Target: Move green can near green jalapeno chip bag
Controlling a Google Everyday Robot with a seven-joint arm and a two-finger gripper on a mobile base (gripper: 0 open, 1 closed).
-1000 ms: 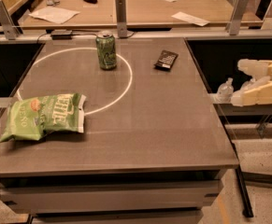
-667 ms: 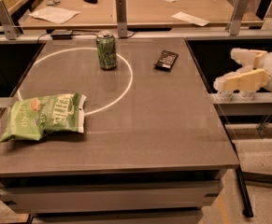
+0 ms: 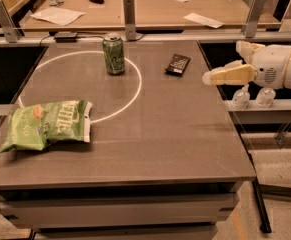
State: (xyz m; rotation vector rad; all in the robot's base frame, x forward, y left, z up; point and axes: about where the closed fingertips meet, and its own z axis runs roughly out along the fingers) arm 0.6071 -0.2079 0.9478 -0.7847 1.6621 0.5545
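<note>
While beside table (image 3: 160,149), gripper (image 3: 224,65); desk (image 3: 150,11) behind.

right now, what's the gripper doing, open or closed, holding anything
Gripper: open, holding nothing, in the air at the right edge of the table, well apart from the green can.

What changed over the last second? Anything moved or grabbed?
Only the end effector moved: it came leftward from the right edge of the view and now reaches the right edge of the table, roughly level with the dark packet. It holds nothing. The green can at the back, the green jalapeno chip bag at front left and the dark packet stayed put.
</note>
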